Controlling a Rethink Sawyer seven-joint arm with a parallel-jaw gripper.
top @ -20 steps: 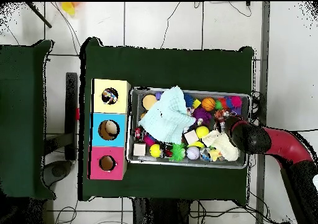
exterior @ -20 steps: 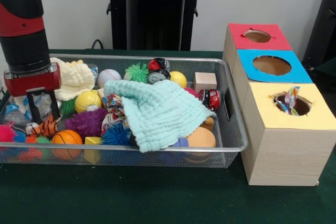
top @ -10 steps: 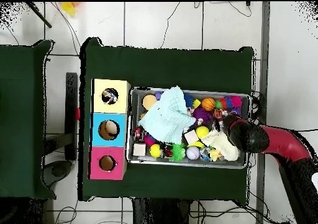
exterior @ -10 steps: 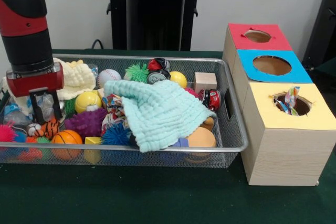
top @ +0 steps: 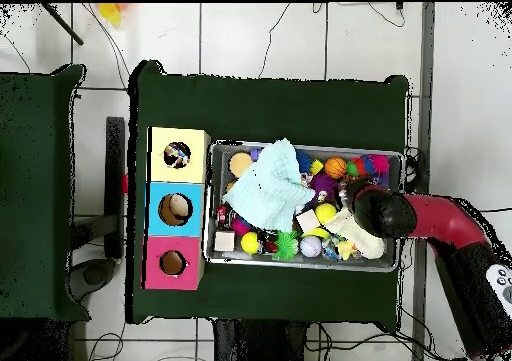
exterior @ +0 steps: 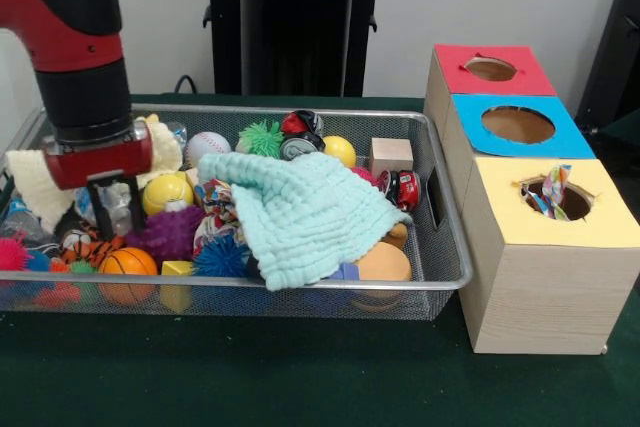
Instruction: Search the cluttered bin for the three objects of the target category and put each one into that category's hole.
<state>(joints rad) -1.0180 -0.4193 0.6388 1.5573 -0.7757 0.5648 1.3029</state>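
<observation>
Bin (exterior: 440,282) crammed edge to edge, claw (exterior: 112,209) low among left-end toys (exterior: 165,232)

I see even, soft indoor light from above in the front view, with only a faint shadow under the wire bin (exterior: 440,277) on the green tabletop (exterior: 300,377). The white wall behind is bright, without glare. The arm (exterior: 75,42) looks slightly soft. From overhead, small things in the bin blur together.
</observation>
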